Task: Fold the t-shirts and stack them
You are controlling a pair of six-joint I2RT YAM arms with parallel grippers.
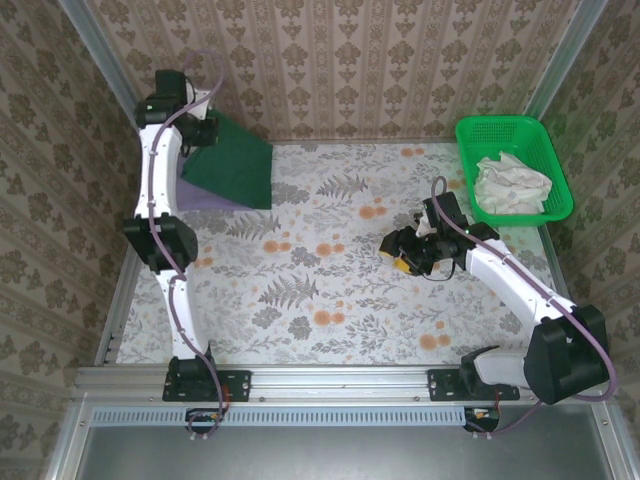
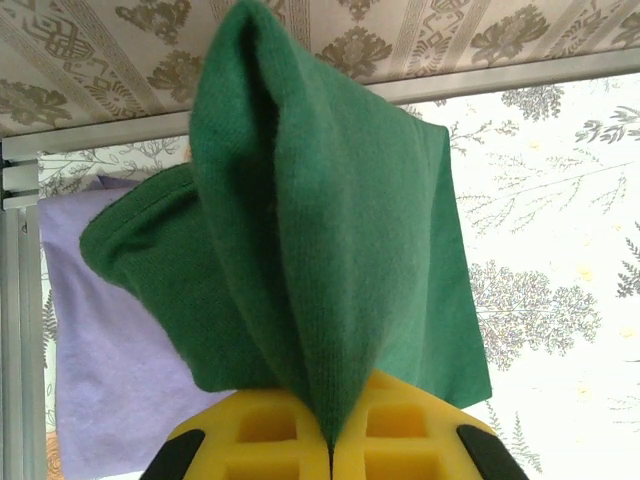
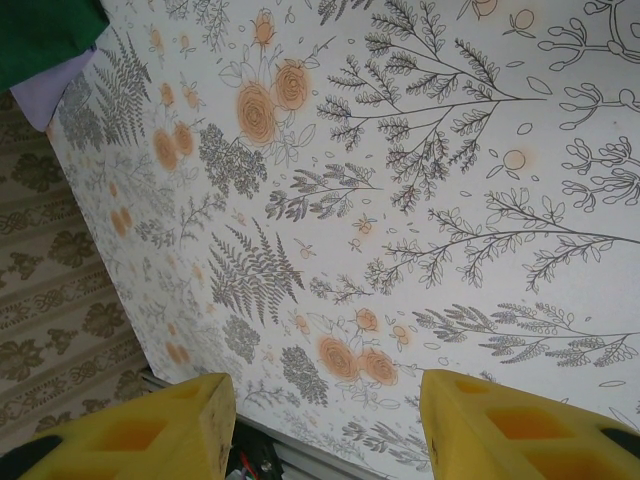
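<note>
At the upper left of the top view we see the left gripper [image 1: 203,128] clenched on a raised peak of the dark green cloth t-shirt [image 1: 238,160], whose lower part slopes down onto the flower-printed tablecloth [image 1: 330,290]. In its wrist view the yellow pads [image 2: 260,440] meet at the bottom edge with green fabric pinched between them (the cloth stands in a tall fold up to the top of the frame). The pale lilac cloth t-shirt [image 1: 197,198] lies flat beneath, showing at the lower left. Right of centre, the right gripper [image 1: 400,252] hangs over the tablecloth, jaws apart and grasping nothing. At the upper right, the bright green plastic mesh basket [image 1: 498,121] holds a crumpled white cloth [image 1: 510,185].
</note>
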